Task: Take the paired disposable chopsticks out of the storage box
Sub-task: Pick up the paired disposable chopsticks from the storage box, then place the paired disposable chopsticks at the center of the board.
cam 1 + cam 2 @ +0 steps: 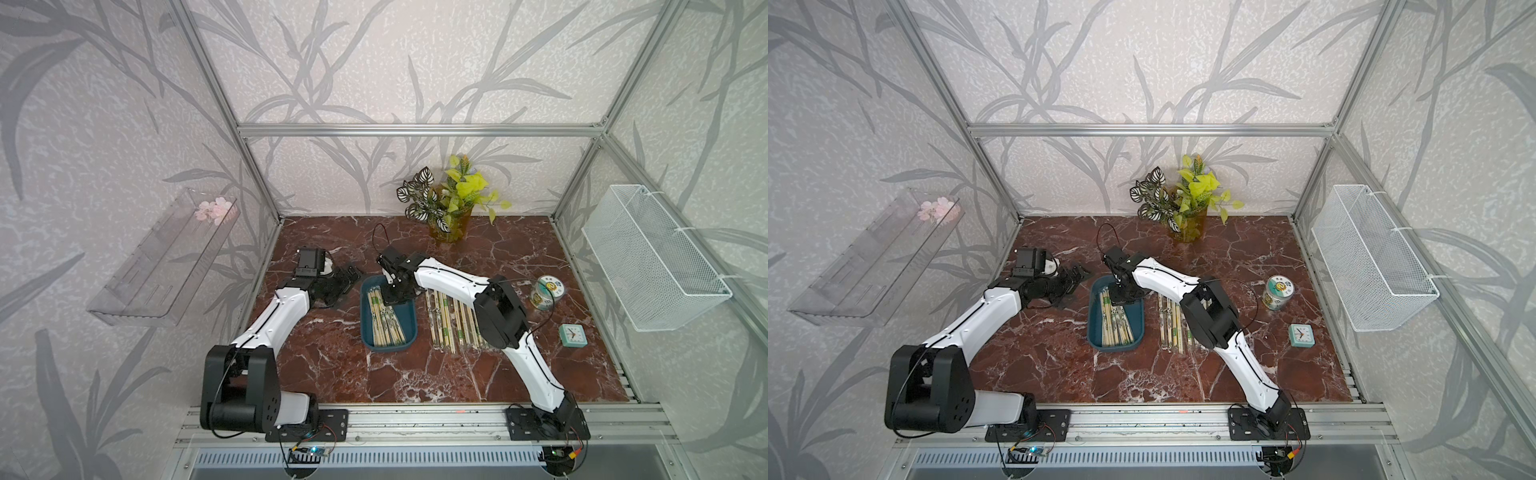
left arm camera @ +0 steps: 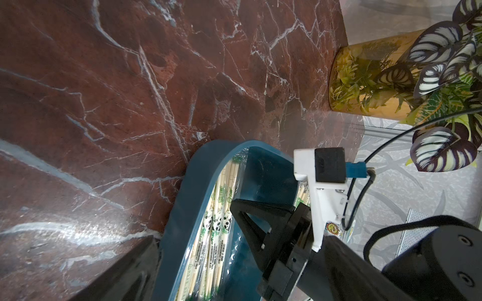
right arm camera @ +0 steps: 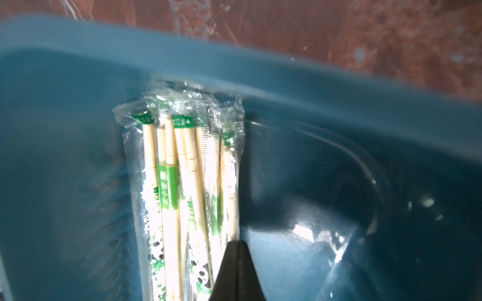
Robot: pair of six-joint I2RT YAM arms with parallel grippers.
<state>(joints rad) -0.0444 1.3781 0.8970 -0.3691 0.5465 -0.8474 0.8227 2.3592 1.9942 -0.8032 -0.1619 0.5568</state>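
The right tool (image 3: 236, 247) reaches down into the far end of the storage box (image 1: 406, 322). Its jaws are pressed together at the edge of the paired disposable chopsticks (image 1: 384, 320), which are bunched along the box's left side; whether a wrapper is pinched between them cannot be told. More wrapped pairs (image 1: 446, 320) lie in a row on the bench (image 1: 332, 365) just right of the box. The left tool (image 1: 347, 278) sits near the box's far left corner, its jaws wide open

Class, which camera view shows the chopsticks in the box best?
The right wrist view: chopsticks close up, panda print visible. Both top views show them small in the box; the left wrist view hides part.
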